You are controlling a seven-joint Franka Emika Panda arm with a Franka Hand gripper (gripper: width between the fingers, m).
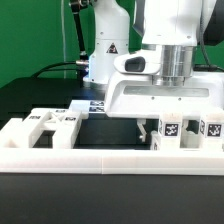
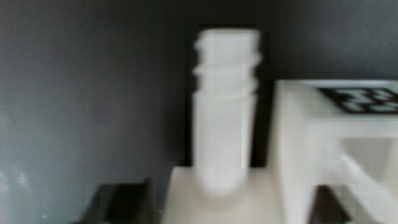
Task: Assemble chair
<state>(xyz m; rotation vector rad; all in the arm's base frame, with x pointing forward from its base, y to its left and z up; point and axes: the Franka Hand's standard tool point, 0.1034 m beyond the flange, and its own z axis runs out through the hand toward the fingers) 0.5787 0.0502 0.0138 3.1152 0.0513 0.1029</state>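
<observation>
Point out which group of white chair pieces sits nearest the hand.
The tagged pieces at the exterior view's right, just below the hand. The slotted pieces at the exterior view's left lie well apart from it.

Directly below the tool (image 1: 158,124): upright leg (image 2: 226,110), tagged block (image 2: 338,135) just beside it. Off to the exterior view's left of the tool: slotted pieces (image 1: 50,122) on tabletop (image 1: 40,95), just behind border rail (image 1: 100,152) running across the front.
</observation>
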